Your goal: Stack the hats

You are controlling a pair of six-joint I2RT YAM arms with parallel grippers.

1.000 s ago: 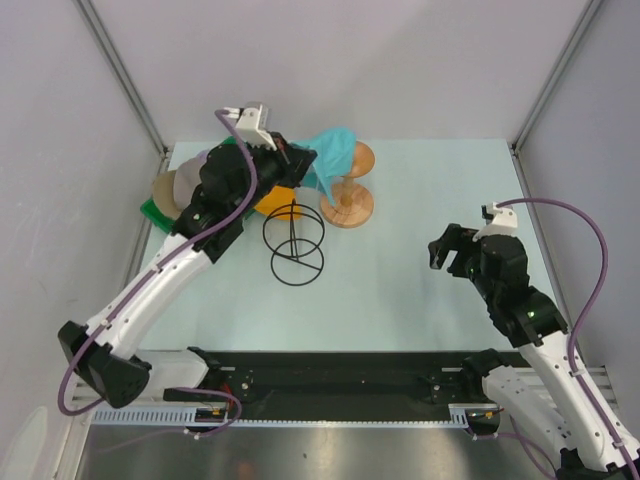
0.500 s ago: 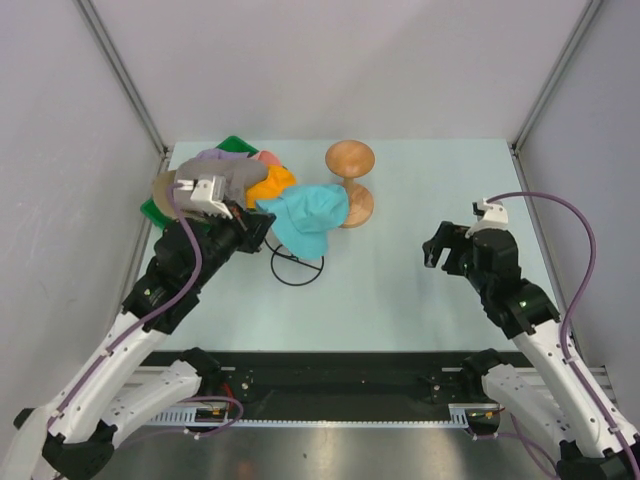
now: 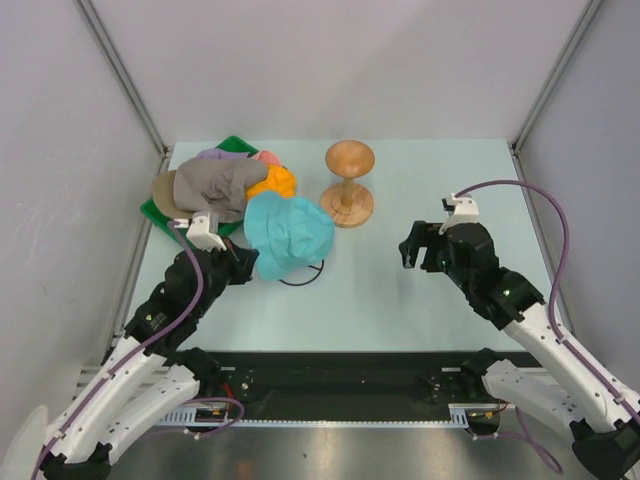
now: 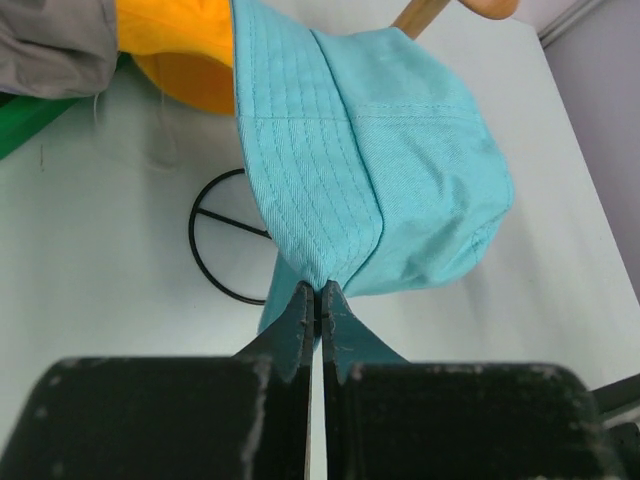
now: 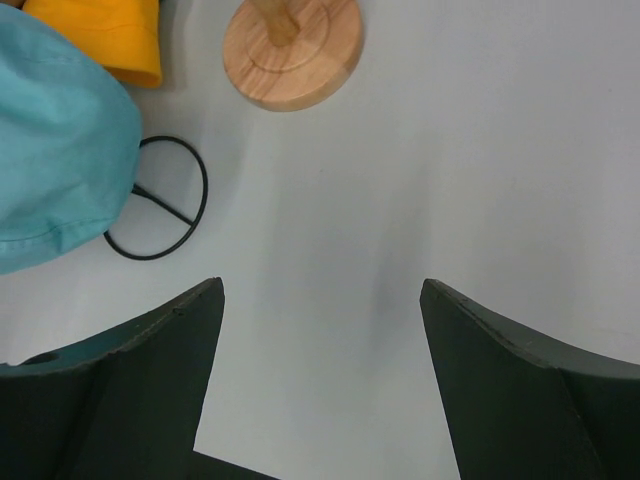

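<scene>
Hats here are soft, light cloth, so you should expect sag and folding from a single pinch, not slipping.

From above, the teal hat [image 3: 288, 233] spreads just ahead of the left gripper [image 3: 243, 264], which is clenched on its brim edge. Forward and left of those jaws sits the pile [image 3: 222, 185] of grey, orange and other hats on a green tray [image 3: 236, 144]. The teal hat's far edge meets the pile's near side. The stand [image 3: 347, 185] is forward-right of the jaws. The right gripper [image 3: 425, 248] hangs well apart, released, holding nothing.

In the left wrist view the jaws pinch a fold of brim, fingertips almost touching. The hat fans out ahead, crown away from you, its long axis running aslant from forward-left to the right. The ring [image 4: 225, 250] lies below and left of the fold; you cannot tell whether cloth rests on it.

In the right wrist view the jaws stand wide over bare table, with the teal hat forward-left of them.

The brim looks like your best hold, and a second pinch opposite would likely keep it spread.
</scene>
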